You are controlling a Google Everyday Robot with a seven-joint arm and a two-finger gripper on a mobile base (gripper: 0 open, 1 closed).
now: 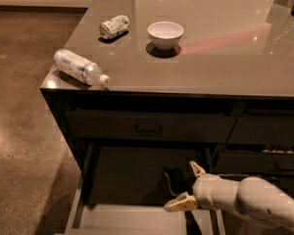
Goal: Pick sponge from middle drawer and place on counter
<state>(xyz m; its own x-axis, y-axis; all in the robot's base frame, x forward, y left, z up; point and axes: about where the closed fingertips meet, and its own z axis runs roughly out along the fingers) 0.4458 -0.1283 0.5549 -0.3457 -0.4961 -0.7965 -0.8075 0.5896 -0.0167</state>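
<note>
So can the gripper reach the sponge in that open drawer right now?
Probably yes: the middle drawer is pulled out, the gripper is low over it, fingers spread, and the dark sponge lies just beyond them, nothing between.

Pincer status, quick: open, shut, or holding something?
Pincer: open, gripping nothing, fingers spread over the right side of the pulled-out wide shallow grey-rimmed middle drawer.

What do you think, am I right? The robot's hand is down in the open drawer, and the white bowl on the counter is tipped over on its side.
Not quite. The white bowl on the counter stands upright with its opening facing up, as the camera view shows. The rest is right: the gripper is down in the open middle drawer, with its fingers apart.
</note>
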